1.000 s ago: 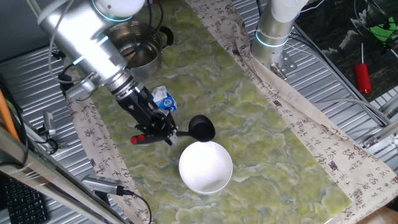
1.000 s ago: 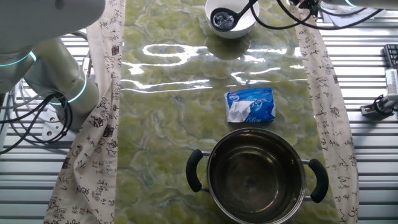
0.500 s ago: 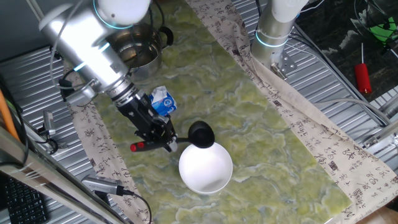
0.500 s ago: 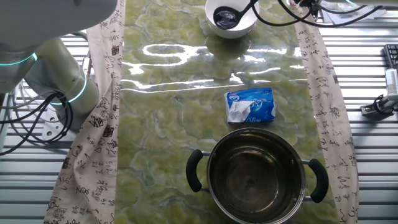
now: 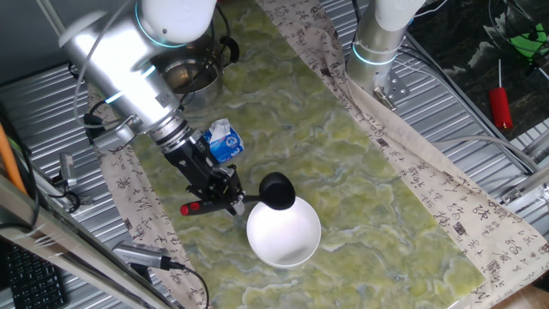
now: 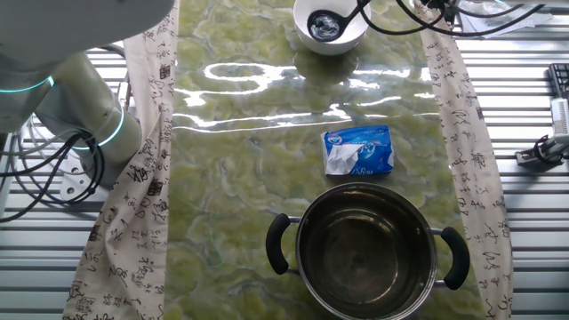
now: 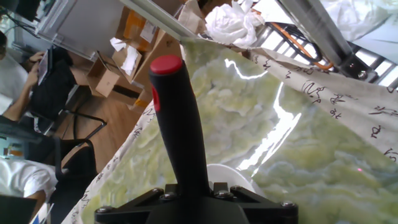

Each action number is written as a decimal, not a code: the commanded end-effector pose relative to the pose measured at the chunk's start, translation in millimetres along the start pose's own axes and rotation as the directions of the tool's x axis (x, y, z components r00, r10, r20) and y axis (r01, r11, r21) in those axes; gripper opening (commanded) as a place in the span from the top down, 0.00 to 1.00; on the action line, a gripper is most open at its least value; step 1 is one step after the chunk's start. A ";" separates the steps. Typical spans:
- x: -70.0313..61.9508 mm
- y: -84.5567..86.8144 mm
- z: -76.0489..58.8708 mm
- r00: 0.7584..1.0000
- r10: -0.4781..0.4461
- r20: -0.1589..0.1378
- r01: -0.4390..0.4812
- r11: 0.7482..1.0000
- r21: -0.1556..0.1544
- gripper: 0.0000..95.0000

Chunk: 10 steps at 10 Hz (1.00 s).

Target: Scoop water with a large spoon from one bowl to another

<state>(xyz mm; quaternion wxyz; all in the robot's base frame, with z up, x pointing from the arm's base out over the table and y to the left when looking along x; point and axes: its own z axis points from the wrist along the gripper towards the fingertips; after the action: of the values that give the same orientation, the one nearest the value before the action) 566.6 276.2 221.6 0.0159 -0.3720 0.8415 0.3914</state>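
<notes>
The steel pot (image 6: 370, 251) sits near one end of the green marbled mat (image 5: 343, 146), round and shiny, with two black side handles; its inside gleams, though whether water lies in it I cannot tell. At the far end rests the white bowl (image 5: 284, 232), smooth, glossy and without handles. From the other fixed view the ladle's dark scoop (image 6: 324, 24) hangs inside the bowl's rim, and something glints in it, water or glare, unclear.

The gripper (image 5: 220, 193) clamps the ladle (image 5: 276, 191) on its long black handle, jaws closed on it toward the scoop end. The handle runs roughly level, the deep round scoop over the bowl's near edge. In the hand view the black handle (image 7: 180, 127) rises straight between the fingers, its red cap at top, with a sliver of the white bowl below.

One ladle, one pot, one bowl. Between pot and bowl lies a single crumpled blue-and-white packet (image 6: 358, 149), soft plastic, flat on the mat. The mat's long edges are trimmed with pale cloth printed in dark script (image 6: 132, 213). Well off on the dark surface beyond the ribbed metal table, one red-handled screwdriver (image 5: 500, 105) lies alone.
</notes>
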 end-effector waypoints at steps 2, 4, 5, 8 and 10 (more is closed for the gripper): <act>-0.8 -2.8 2.2 1.000 0.001 0.003 -0.002 1.000 0.009 1.00; -1.2 -5.8 5.0 1.000 -0.001 0.001 0.001 1.000 0.017 1.00; -1.4 -6.6 6.2 1.000 0.000 0.002 0.000 1.000 0.020 1.00; -2.7 -5.5 9.4 1.000 0.016 -0.008 -0.015 0.999 0.040 1.00; -5.4 -3.9 10.0 0.999 0.037 -0.022 -0.036 0.998 0.061 1.00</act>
<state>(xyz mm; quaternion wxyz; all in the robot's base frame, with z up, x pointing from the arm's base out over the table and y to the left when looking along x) 569.9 285.7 214.3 0.0114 -0.3601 0.8596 0.3624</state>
